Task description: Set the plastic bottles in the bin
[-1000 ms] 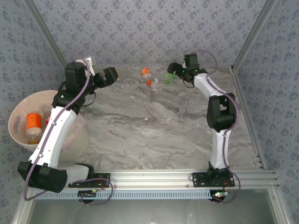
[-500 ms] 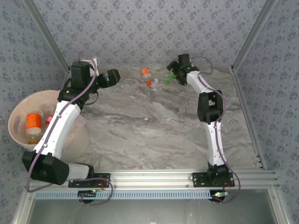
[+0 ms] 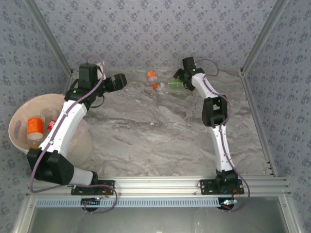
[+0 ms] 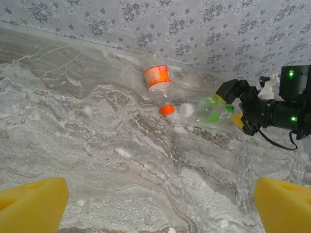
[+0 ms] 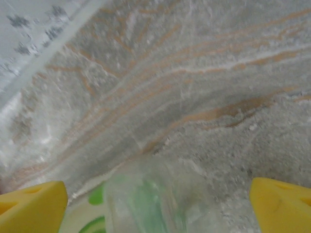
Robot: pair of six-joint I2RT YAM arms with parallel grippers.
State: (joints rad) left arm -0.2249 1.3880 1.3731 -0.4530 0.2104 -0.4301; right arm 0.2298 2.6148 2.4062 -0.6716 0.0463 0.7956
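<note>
Since the earlier frames the right arm has drawn its elbow in and the left gripper has edged right along the far side of the table. Its yellow pads stand wide apart over bare marble, holding nothing. The right gripper sits at the far edge with its fingers apart on either side of the green-labelled bottle, not closed on it. Just left of that one lies the orange-labelled bottle, their caps nearly touching. At the left stands the bin, with another orange-labelled bottle inside.
</note>
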